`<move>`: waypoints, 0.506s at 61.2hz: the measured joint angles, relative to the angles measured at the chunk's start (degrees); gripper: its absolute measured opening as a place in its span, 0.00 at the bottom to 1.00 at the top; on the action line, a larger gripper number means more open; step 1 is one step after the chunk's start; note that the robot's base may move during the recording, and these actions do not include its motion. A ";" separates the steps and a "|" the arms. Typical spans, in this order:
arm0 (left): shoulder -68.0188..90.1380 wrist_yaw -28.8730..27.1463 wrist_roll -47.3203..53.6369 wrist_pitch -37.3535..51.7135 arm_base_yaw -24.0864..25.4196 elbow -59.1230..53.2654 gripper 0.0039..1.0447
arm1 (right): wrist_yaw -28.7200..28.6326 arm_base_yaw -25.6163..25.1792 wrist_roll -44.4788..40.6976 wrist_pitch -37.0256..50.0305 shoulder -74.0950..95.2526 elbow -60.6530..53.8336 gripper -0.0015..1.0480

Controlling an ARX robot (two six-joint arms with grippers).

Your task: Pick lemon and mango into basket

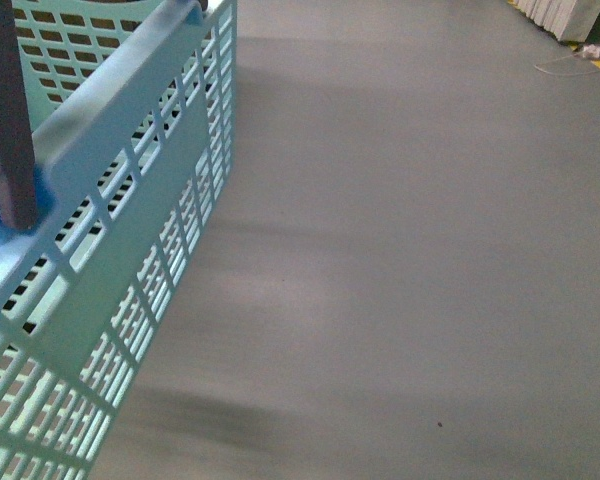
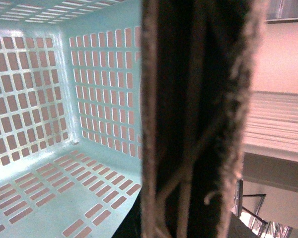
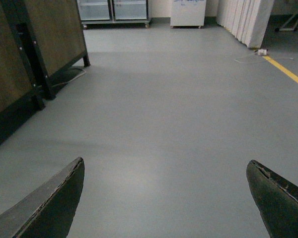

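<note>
Right gripper (image 3: 164,198): fingers (image 3: 54,198) wide apart, nothing between them, aimed out low over bare grey floor (image 3: 164,99). Fingertips were dark, curved and scuffed at the edges.

Left gripper: couldn't tell apart or together. Its wrist view was blocked by the brown ribbed handle (image 2: 198,109), very close, with frayed-looking edges.

Past the handle was the basket (image 2: 99,89): light turquoise plastic, slotted lattice walls and floor. The corner in view held only bare lattice.

Front view: the basket sat hard against the left edge, rim slanted, handle post (image 1: 5,110) at its near corner. Couldn't tell if it rested on the floor.

Further out: dark wood-panelled cabinet (image 3: 49,34), white stacked panels (image 3: 248,20), yellow floor line (image 3: 288,73).
</note>
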 joint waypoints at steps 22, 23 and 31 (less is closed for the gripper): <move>0.07 0.22 -0.02 -0.02 0.00 0.00 0.04 | 0.00 0.00 0.00 0.00 -0.02 0.00 0.92; 0.09 0.22 0.00 -0.02 0.00 0.00 0.04 | -0.02 0.00 0.00 0.00 0.00 0.00 0.92; 0.09 0.24 -0.02 -0.11 0.00 0.00 0.04 | -0.04 0.00 0.02 0.00 -0.02 0.00 0.92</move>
